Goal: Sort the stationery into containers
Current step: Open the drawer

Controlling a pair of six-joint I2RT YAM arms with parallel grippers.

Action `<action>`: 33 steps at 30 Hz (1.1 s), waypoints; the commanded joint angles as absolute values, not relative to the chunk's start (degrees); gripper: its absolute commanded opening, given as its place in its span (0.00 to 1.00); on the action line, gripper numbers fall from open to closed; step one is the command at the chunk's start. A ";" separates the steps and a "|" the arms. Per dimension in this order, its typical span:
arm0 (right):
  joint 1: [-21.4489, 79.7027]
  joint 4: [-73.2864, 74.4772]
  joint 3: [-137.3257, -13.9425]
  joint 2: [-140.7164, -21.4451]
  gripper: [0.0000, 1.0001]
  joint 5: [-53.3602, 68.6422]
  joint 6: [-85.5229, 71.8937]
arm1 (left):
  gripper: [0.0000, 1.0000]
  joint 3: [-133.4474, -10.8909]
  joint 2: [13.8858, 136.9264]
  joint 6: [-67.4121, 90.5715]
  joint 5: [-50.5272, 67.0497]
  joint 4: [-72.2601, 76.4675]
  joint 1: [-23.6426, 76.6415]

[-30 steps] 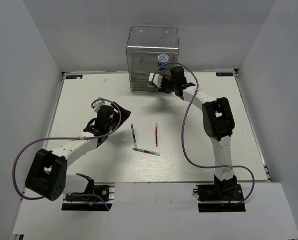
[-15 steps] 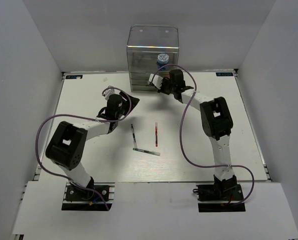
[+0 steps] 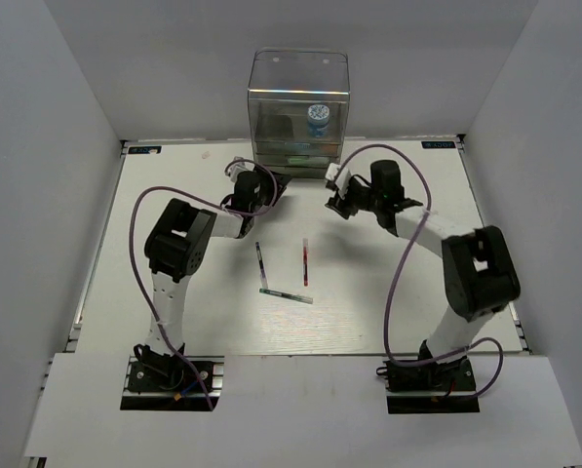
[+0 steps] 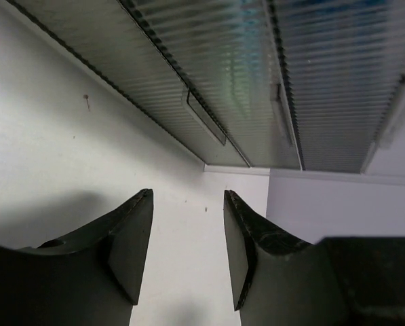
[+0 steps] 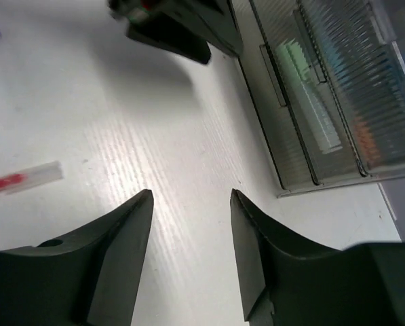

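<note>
**While three pens wait, the organiser is part filled**

Though several pieces look stowed, the sorting is roughly half done by my judgement. A blue tub with a speckled top sits in the tall upper part of the organiser [image 3: 271,97]. In the right wrist view, pale-green, light-blue and orange shapes show behind the ribbed fronts of the drawers [image 5: 304,81]; I take these for the markers [image 5: 313,102], already put away.

What is left lies on the table [image 3: 349,322], in the middle and well apart from the organiser: the dark pen [image 3: 260,261], the red pen [image 3: 305,261] beside it, and the green pen [image 3: 287,294] lying crosswise just below both. None is touched by an arm.

The left gripper [image 4: 186,204] is close to the foot of the organiser, jaws apart with nothing between them. The right gripper [image 5: 190,200] hangs over bare table near the organiser's right corner, jaws likewise apart and empty. Each pen needs picking up and carrying over.
</note>
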State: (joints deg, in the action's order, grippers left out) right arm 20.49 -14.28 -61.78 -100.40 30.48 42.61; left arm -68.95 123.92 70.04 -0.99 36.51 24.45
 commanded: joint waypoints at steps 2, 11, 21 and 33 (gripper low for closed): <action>19.25 -17.93 -53.02 -93.44 0.52 36.29 37.27 | 0.56 -75.66 127.42 73.48 -0.78 39.37 24.26; 17.14 -18.28 -43.86 -84.11 0.51 36.04 35.95 | 0.57 -84.02 134.73 74.00 -0.79 36.74 24.26; 15.21 -17.93 -42.71 -82.79 0.49 37.44 35.25 | 0.45 -86.84 137.81 74.53 -5.53 38.67 24.26; 14.59 -18.19 -42.63 -82.79 0.48 38.58 34.28 | 0.25 -86.22 138.43 75.06 -7.65 40.07 24.26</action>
State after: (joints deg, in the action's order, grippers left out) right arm 14.94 -16.53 -42.94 -84.09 36.86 35.07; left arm -85.25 138.45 75.55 -4.25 39.81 24.71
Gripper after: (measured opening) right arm 0.481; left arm 0.276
